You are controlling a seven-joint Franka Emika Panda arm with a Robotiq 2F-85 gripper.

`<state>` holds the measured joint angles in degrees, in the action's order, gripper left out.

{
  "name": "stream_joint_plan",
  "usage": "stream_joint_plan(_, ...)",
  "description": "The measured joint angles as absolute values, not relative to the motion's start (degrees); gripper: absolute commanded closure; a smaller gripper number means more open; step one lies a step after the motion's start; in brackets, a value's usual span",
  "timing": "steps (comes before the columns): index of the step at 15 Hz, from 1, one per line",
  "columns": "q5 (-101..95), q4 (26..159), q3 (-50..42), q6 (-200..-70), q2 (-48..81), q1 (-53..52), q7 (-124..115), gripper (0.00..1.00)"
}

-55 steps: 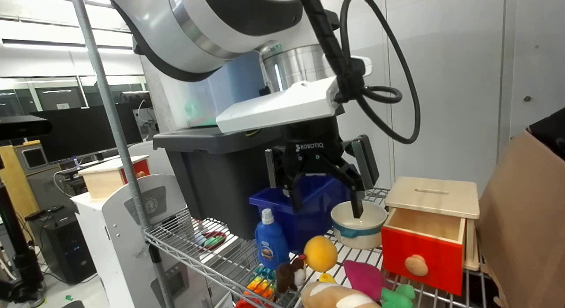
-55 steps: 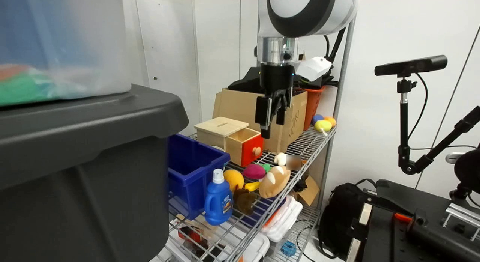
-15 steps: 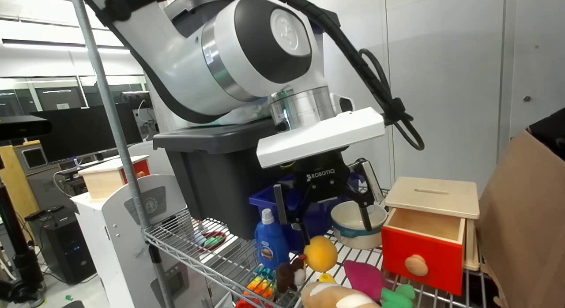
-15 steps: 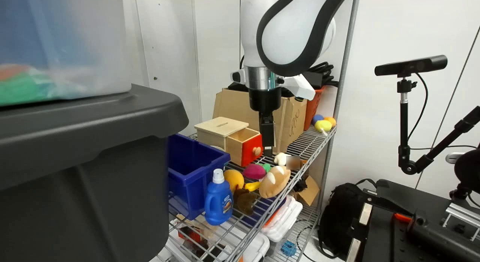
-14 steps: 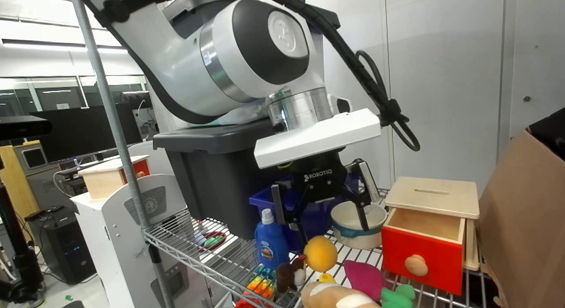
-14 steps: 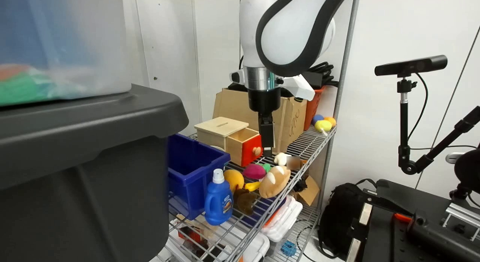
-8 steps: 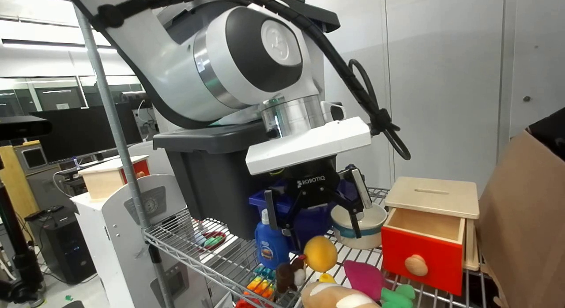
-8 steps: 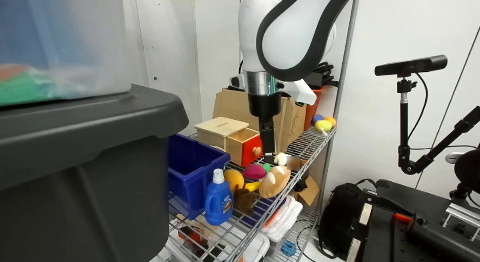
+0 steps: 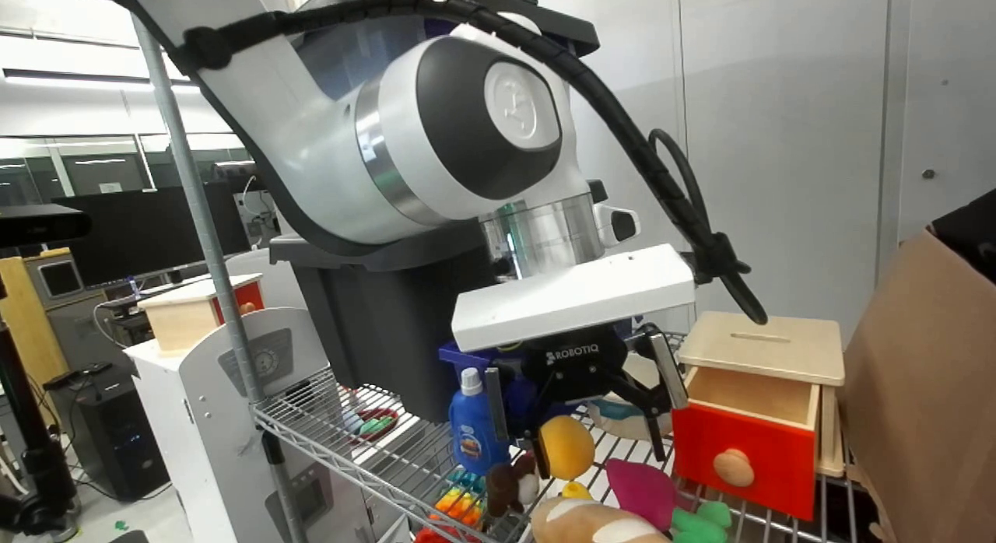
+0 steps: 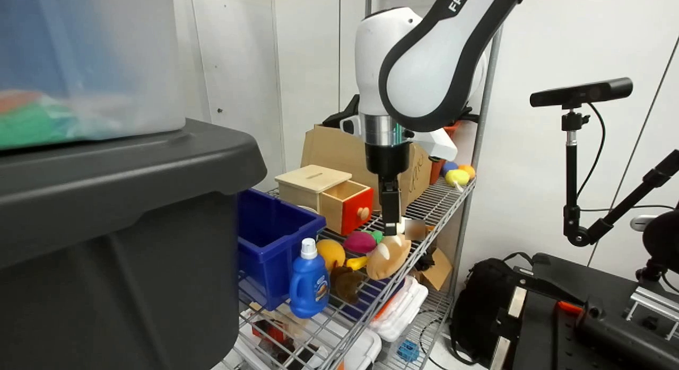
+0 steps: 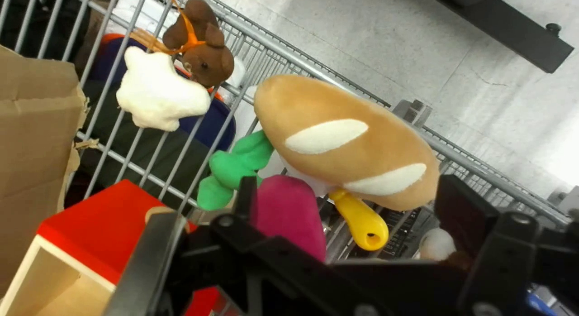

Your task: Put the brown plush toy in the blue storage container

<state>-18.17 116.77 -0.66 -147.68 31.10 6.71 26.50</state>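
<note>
In an exterior view, your fingers [image 9: 658, 440] stand wide apart over the wire bench [image 9: 342, 464], one partly in front of the yellow ball [image 9: 572, 447]; the royal-blue storage bin [image 9: 459, 357] is partly hidden behind them. In an exterior view, that bin stands by the blue detergent bottle [image 10: 309, 285]; the tan plush loaf [image 10: 390, 260] lies well apart from it, your fingers appearing just above. In the wrist view, the loaf lies beyond the gap between your fingers, and the brown plush bear [image 11: 207, 58] lies farther off at the bench's edge, beside a white plush [image 11: 158, 92].
</note>
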Motion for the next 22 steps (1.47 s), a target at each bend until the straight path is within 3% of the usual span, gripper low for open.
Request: stream_joint_plan(22, -14.0, 111.9, 2.8, -148.1, 37.4, 9.3, 31.9, 0.0)
